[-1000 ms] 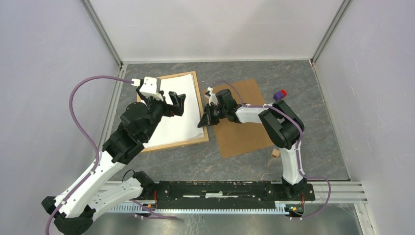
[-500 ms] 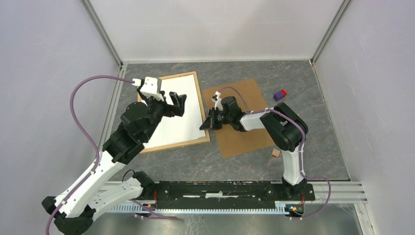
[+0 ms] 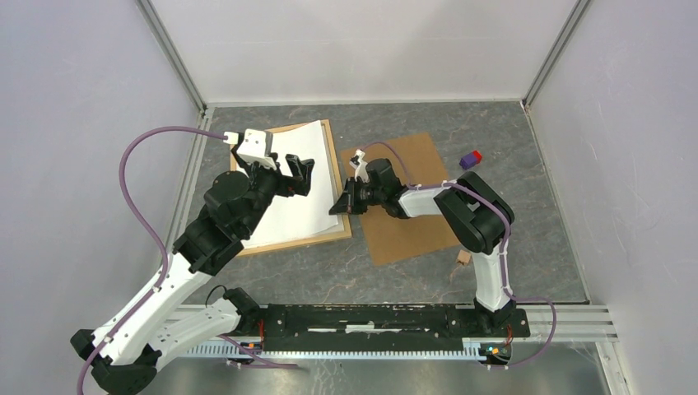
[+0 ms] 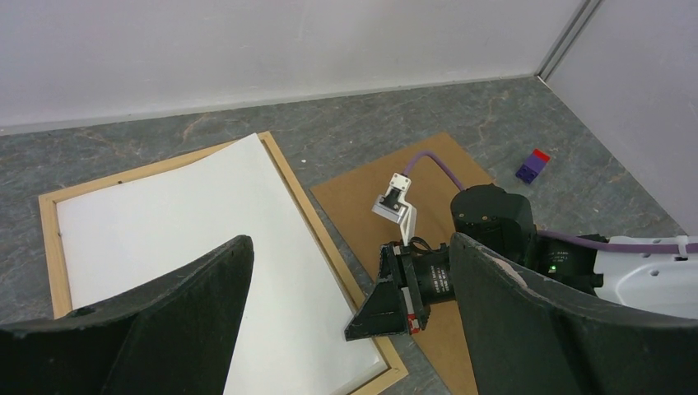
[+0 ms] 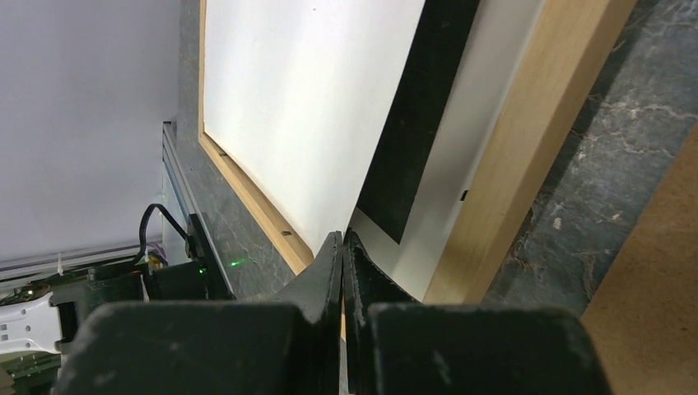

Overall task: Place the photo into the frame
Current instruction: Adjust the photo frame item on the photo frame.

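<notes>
Right gripper (image 3: pixel 338 206) pinching photo (image 3: pixel 319 177) edge, white back up, over frame (image 4: pixel 309 207), left gripper (image 3: pixel 298 169) spread wide above.

Photo (image 3: pixel 317 144) in wooden frame (image 3: pixel 337 169)
The light-wood frame lies flat; the photo rests inside, white back up, its right edge lifted slightly.

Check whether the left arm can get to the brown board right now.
Probably not cleanly. The left gripper hangs open over the white sheet in the frame, while the right arm lies across the brown board, the right gripper shut at the frame's edge, so it blocks the direct way over.
</notes>
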Robot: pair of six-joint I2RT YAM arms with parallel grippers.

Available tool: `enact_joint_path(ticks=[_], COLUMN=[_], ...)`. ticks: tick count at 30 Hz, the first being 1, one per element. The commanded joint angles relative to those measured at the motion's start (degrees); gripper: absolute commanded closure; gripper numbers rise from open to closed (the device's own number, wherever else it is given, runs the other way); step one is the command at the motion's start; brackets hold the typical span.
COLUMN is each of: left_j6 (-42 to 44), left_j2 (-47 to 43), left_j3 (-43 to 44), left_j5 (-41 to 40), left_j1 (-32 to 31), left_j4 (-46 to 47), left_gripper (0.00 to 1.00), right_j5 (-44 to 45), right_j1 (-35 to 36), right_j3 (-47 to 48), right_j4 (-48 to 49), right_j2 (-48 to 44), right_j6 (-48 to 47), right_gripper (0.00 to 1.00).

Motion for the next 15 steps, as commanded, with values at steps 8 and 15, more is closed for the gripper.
enact_joint_path(ticks=[8,15], left_j6=[-2.96,-3.47], left_j2=[0.44,0.79], left_j3=[0.04,-0.02], left_j5=[0.97,1.94], left_j1=[0.57,0.56], left_j4=[2.73,2.81], left_gripper=[0.06,0.06], right_j5=[2.27,6.50], right_j1=[0.28,0.33], right_j3=[4.88,6.63], right_j4=[-5.65,-15.20], right_j2=[-0.19,-3.53], right_j6=[-4.92,-10.67], right_gripper=[0.79,0.63])
